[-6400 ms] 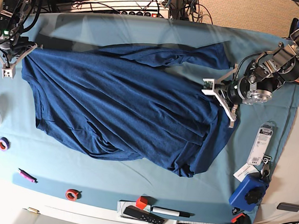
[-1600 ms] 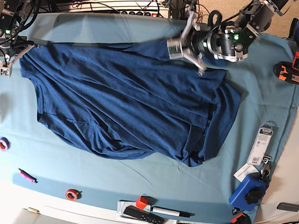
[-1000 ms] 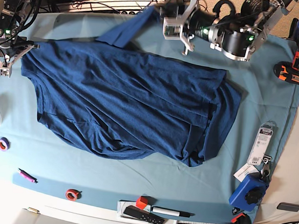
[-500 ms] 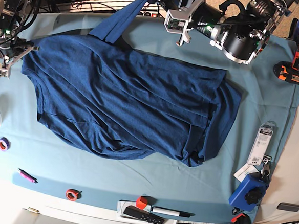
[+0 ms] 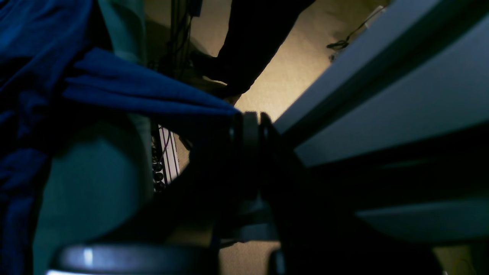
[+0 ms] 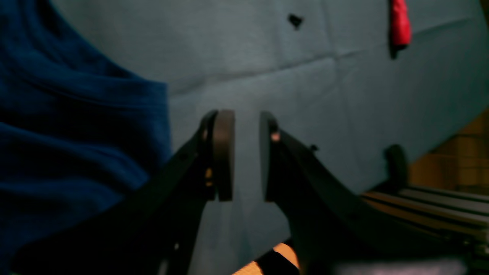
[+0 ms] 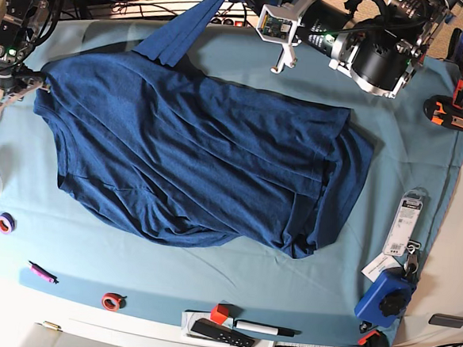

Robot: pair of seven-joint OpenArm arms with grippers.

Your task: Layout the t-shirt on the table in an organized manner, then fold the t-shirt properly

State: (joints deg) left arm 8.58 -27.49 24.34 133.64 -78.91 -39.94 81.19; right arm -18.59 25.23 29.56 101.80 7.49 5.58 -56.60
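So here's where we're at: the t-shirt (image 7: 201,159) is spread wrinkly across the middle of the worktop (image 7: 232,277), reaching from near the left edge over toward the right, with one strip of it, we think a sleeve, lifted off at the far edge.

Our left gripper (image 5: 250,126) has its jaws pressed together on that strip of blue fabric, which the wrist view shows pretty clearly: the cloth runs taut right into the closed tips. In the base view that arm (image 7: 367,52) stretches along the far edge of the worktop from the far right corner, lying almost level, with the left gripper (image 7: 277,26) up above the far edge and the strip hanging slanted down to the rest of the shirt.

Our right gripper (image 6: 246,164) sits at the far left corner, jaws a little apart with bare teal cloth showing in the gap, nothing between them. The shirt's edge is just beside it on one side, and we can't tell if it actually touches. That arm (image 7: 16,15) comes down steeply from the far left corner.
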